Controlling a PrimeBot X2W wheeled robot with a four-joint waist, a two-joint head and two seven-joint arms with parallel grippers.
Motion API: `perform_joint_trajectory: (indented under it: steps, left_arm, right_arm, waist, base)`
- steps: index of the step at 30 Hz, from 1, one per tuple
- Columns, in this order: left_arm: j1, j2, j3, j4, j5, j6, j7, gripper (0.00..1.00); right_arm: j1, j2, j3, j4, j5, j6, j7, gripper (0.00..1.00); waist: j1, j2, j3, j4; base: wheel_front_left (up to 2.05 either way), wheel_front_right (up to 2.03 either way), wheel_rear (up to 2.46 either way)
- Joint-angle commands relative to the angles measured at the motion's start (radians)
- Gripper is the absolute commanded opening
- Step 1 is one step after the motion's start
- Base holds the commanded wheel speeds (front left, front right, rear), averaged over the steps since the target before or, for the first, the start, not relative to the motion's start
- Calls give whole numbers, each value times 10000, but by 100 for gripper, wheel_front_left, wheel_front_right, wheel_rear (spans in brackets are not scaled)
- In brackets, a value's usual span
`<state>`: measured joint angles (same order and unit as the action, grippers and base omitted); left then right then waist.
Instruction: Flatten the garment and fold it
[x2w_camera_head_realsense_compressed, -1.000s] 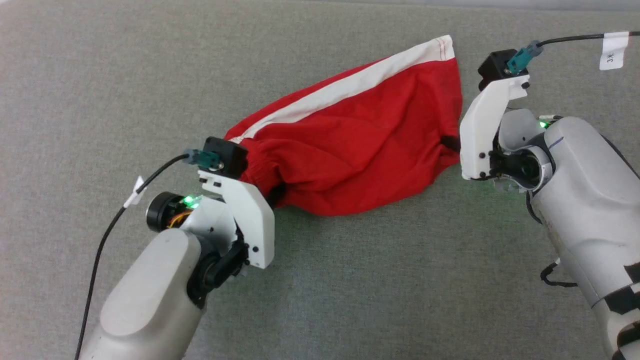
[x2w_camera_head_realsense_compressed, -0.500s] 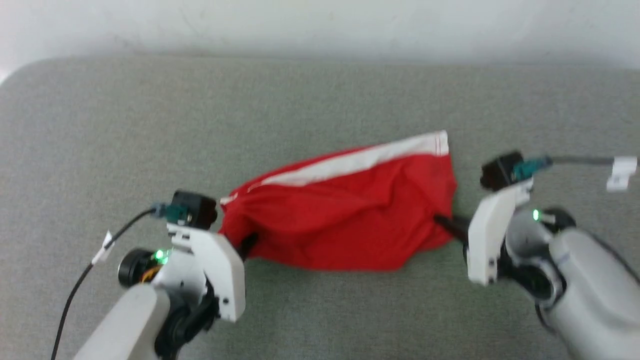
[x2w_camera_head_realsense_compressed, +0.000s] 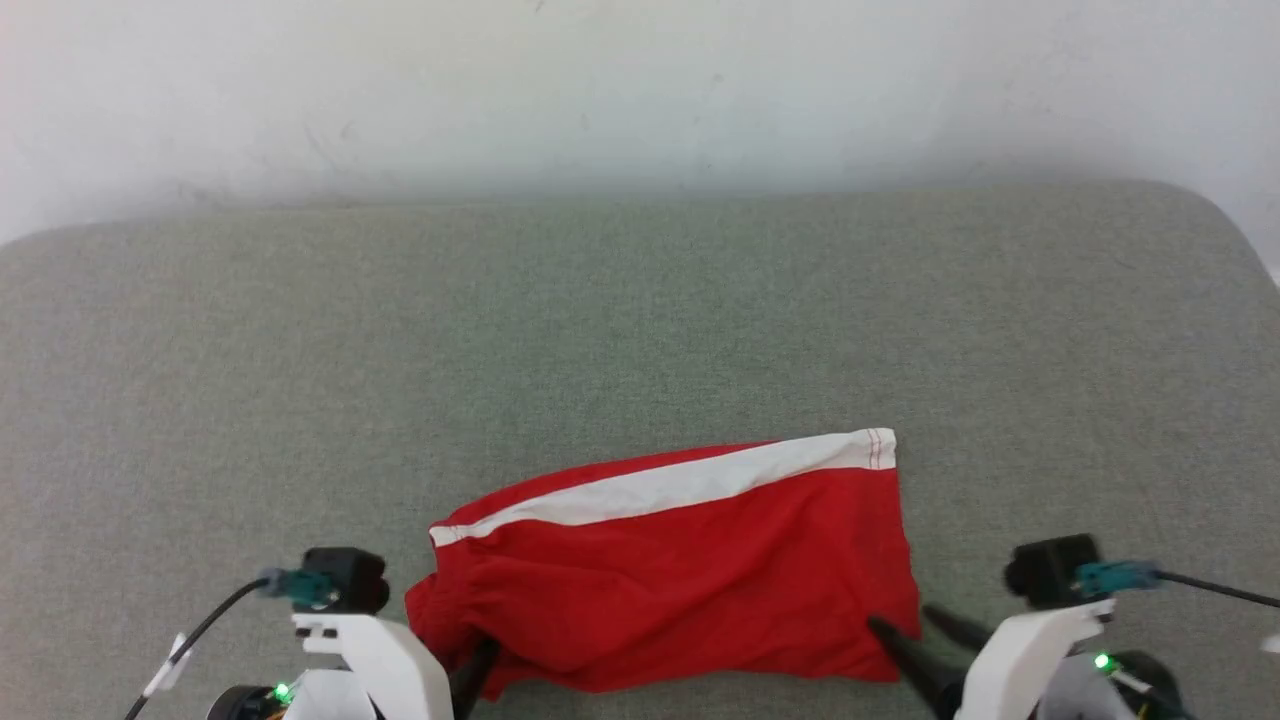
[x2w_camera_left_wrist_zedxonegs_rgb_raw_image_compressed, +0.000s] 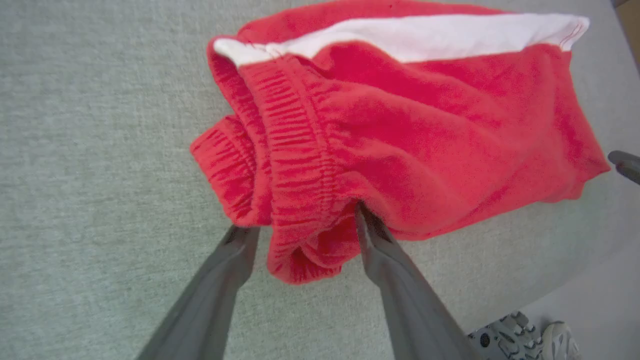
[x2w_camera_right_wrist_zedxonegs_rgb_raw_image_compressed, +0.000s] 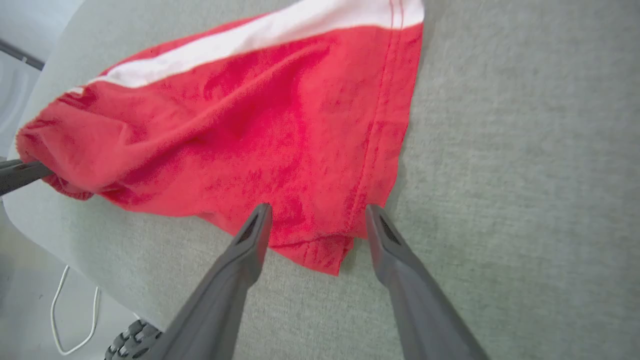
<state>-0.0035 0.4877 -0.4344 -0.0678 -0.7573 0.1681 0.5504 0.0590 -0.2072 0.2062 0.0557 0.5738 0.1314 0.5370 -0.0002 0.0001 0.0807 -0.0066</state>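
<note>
The garment (x2w_camera_head_realsense_compressed: 660, 570), red shorts with a white side stripe, lies folded over on the grey table near its front edge. Its gathered waistband (x2w_camera_left_wrist_zedxonegs_rgb_raw_image_compressed: 295, 150) points left and its leg hem (x2w_camera_right_wrist_zedxonegs_rgb_raw_image_compressed: 385, 125) points right. My left gripper (x2w_camera_left_wrist_zedxonegs_rgb_raw_image_compressed: 305, 225) is open, and the waistband's near corner lies loose between its fingers. At the lower left of the head view one finger of the left gripper (x2w_camera_head_realsense_compressed: 478, 668) touches the cloth. My right gripper (x2w_camera_right_wrist_zedxonegs_rgb_raw_image_compressed: 317, 212) is open astride the hem's near corner, and in the head view the right gripper (x2w_camera_head_realsense_compressed: 910, 628) sits at the garment's lower right.
The grey padded table (x2w_camera_head_realsense_compressed: 640, 330) runs back to a white wall (x2w_camera_head_realsense_compressed: 640, 90). Past the table's near edge the floor holds a shoe (x2w_camera_left_wrist_zedxonegs_rgb_raw_image_compressed: 525, 340) and a white cable (x2w_camera_right_wrist_zedxonegs_rgb_raw_image_compressed: 75, 320). Each wrist view catches the other arm's finger at its side edge.
Both grippers have gone from shut on the garment's ends to open, leaving it on the table. The head camera has tilted up, so everything sits lower in view.
</note>
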Motion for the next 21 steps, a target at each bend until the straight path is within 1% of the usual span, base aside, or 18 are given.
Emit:
perform_joint_trajectory:
  steps: [1,5,8,9,14,17,21]
  left_arm:
    - [207,-115,204,-133,-85,169,-317,100]
    - [693,-369,793,-611,121,648,-1609,100]
    - [818,-478,1134,-973,500,916,-2579,100]
    - [807,-523,1173,-1057,616,942,-2839,100]
    - [507,-767,1243,-1092,1315,886,-4314,100]
    - [326,-838,1053,-854,1790,636,-5176,100]
    - [40,-908,805,-354,2675,451,-6624,100]
  right_arm:
    - [120,154,-320,-358,-289,-7,-255,100]
    - [480,552,-1209,-1283,-810,-7,-643,100]
    - [629,564,-1781,-1565,-1223,-7,-331,100]
    - [631,599,-1918,-1596,-1240,-7,-158,100]
    - [254,410,-2248,-1252,-1392,-7,746,100]
    - [-131,322,-2212,-719,-1381,-7,1140,100]
    - [-806,385,-1966,274,-1297,-7,1438,100]
  waist:
    - [2,-1,-174,-93]
    - [2,-1,-412,-24]
    - [2,-1,-571,196]
    - [2,-1,-618,284]
    - [2,-1,-744,628]
    - [2,-1,-729,786]
    - [2,-1,-591,945]
  base:
    - [0,0,0]
    - [0,0,0]
    - [0,0,0]
    - [0,0,0]
    - [0,0,0]
    - [0,0,0]
    - [0,0,0]
